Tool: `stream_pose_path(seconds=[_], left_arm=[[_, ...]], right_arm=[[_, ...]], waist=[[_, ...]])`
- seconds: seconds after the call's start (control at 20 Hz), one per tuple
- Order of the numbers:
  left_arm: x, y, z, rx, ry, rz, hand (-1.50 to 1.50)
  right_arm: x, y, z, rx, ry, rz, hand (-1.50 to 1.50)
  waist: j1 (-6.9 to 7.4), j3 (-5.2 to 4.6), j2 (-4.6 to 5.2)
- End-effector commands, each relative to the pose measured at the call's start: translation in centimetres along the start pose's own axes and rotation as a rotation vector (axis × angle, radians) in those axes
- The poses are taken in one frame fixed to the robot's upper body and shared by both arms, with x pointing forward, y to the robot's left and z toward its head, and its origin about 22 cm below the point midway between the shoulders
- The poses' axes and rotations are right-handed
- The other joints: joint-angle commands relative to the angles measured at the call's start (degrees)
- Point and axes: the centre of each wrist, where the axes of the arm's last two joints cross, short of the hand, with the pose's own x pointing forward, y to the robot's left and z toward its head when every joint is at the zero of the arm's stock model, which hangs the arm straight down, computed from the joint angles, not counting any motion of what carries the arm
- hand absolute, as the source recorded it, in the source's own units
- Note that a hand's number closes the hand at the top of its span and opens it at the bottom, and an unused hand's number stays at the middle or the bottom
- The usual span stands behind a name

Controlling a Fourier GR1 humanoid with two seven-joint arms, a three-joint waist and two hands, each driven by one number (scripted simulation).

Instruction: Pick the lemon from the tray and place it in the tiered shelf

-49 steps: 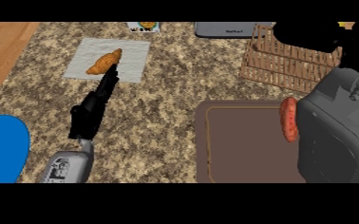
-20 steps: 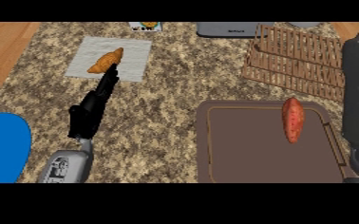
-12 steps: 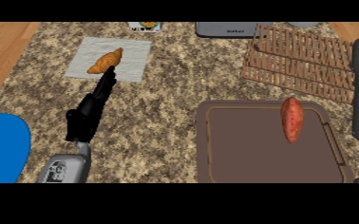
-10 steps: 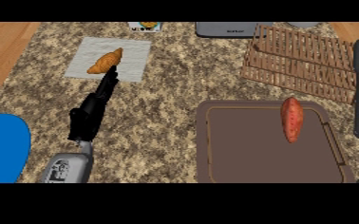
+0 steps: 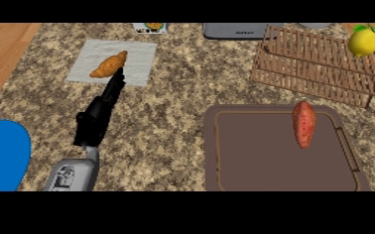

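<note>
A yellow lemon (image 5: pixel 362 41) sits at the far right edge, on the upper right corner of the wooden slatted tiered shelf (image 5: pixel 307 64). The brown tray (image 5: pixel 256 153) lies at the lower right and holds a reddish sweet potato (image 5: pixel 304 124) near its right side. My left hand (image 5: pixel 99 114) rests on the counter at the left, fingers straight and pointing up toward a croissant; it holds nothing. My right hand is out of the picture.
A croissant (image 5: pixel 109 64) lies on a white napkin (image 5: pixel 139 64) at the upper left. A grey appliance (image 5: pixel 234 29) and a small box (image 5: pixel 150 28) stand at the back edge. A blue object (image 5: pixel 11 153) shows at the lower left.
The right arm has pulled out of view to the right. The lemon now shows at the shelf's upper right corner. The left hand has stayed still.
</note>
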Motion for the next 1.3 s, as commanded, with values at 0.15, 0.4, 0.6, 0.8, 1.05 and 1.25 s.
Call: stream_pose_path(seconds=[0.15, 0.4, 0.6, 0.8, 1.05, 1.25], left_arm=[[0.2, -0.9, 0.6, -0.002, -0.016, 0.008, 0.0], [-1.3, 0.3, 1.0, 0.002, 0.003, -0.013, 0.0], [-1.0, 1.5, -0.4, 0.008, 0.011, 0.0, 0.0], [-0.4, 1.0, 0.8, 0.008, -0.007, 0.005, 0.0], [-0.2, 1.9, 0.4, 0.011, 0.032, -0.002, 0.0], [-0.3, 2.1, 1.3, 0.027, 0.012, 0.005, 0.0]], right_arm=[[-1.4, -1.7, -0.7, -0.004, 0.043, -0.152, -1.5], [0.9, -3.0, -0.9, 0.064, 0.059, -0.238, -1.5], [1.5, -4.7, -1.1, 0.065, 0.054, -0.311, -1.5], [1.0, -6.7, -2.0, -0.013, 0.099, -0.415, -1.5], [1.6, -12.5, -5.2, -0.174, 0.185, -0.558, -1.5], [-0.8, -17.3, -5.3, -0.193, 0.295, -0.535, -1.5]], waist=[[0.14, 0.03, -0.03], [0.18, 0.0, -0.04], [-0.07, -0.01, -0.01], [0.04, 0.02, -0.11], [-0.34, 0.0, -0.21], [-1.14, -0.02, -0.54]])
